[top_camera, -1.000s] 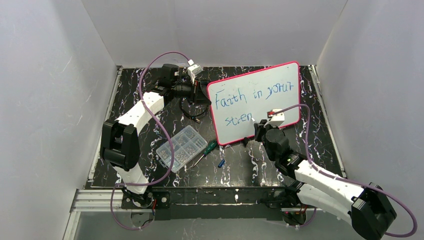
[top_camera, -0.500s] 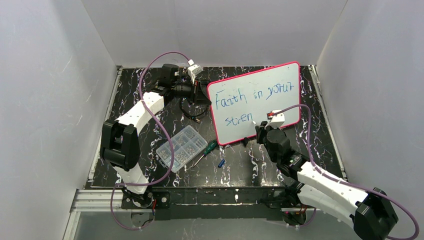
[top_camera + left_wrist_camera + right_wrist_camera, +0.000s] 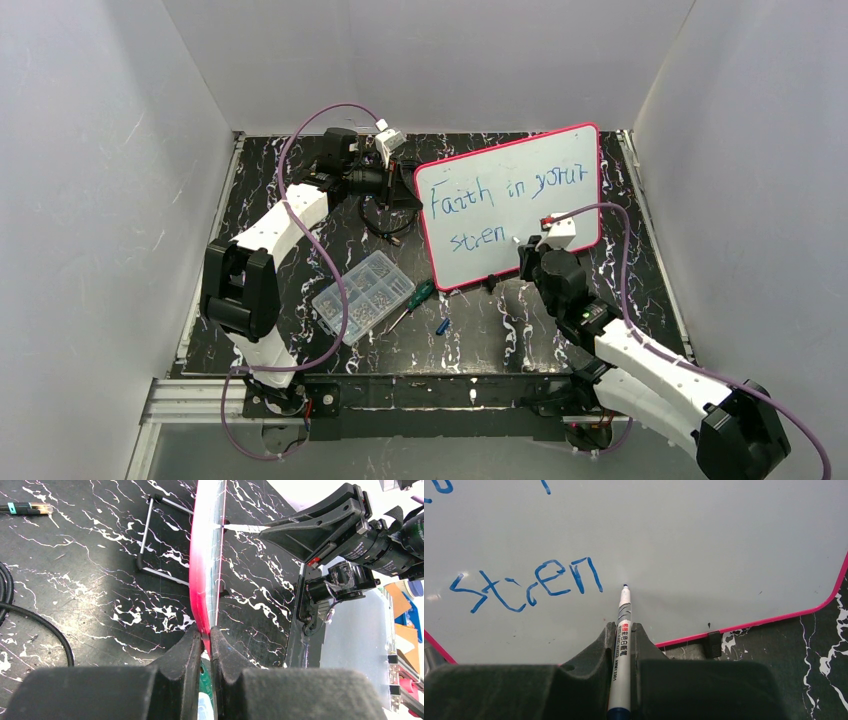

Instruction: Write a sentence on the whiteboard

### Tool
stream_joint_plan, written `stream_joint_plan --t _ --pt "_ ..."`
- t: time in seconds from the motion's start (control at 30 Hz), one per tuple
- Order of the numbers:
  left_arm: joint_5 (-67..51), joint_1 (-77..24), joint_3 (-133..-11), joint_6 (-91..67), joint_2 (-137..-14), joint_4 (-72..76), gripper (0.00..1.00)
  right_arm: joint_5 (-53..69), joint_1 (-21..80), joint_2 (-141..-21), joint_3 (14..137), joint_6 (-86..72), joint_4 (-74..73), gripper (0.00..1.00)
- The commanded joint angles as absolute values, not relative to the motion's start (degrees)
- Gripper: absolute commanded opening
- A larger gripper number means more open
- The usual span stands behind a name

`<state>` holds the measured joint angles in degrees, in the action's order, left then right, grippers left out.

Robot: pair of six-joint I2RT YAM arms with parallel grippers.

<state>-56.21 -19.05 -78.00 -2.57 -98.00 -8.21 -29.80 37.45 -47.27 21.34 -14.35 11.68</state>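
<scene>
The whiteboard [image 3: 540,185], glossy white with a pink-red frame, stands tilted at the back right. Its sentence [image 3: 500,195] in blue reads "Faith in your" over "stren" [image 3: 526,587]. My left gripper [image 3: 206,636] is shut on the whiteboard's pink left edge [image 3: 204,570], seen edge-on in the left wrist view. My right gripper [image 3: 622,630] is shut on a white marker [image 3: 621,650]. The marker's blue tip [image 3: 625,586] rests at the board surface just right of the "n". In the top view the right gripper [image 3: 528,250] sits at the board's lower middle.
A clear compartment box of small parts [image 3: 362,296] lies left of the board. A green-handled screwdriver [image 3: 412,300] and a small blue cap [image 3: 442,326] lie near it. Black cables [image 3: 385,222] run beside the left gripper. White walls enclose the black marbled table [image 3: 480,340].
My right gripper and the marker have shifted a little to the right along the board, past the end of "stren". The left arm and board have not moved.
</scene>
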Motion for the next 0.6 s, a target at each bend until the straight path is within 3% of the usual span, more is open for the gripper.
stream_joint_plan --t 0.0,0.57 --pt "-58.27 -19.53 -79.48 -1.93 -95.8 -9.05 0.0 -27.79 36.02 -48.13 24.26 -13.12 14.54 0.01" --pt "-58.27 -19.52 -79.55 -2.02 -96.07 -9.05 0.0 -24.36 34.72 -50.43 26.59 -11.14 18.28 0.01"
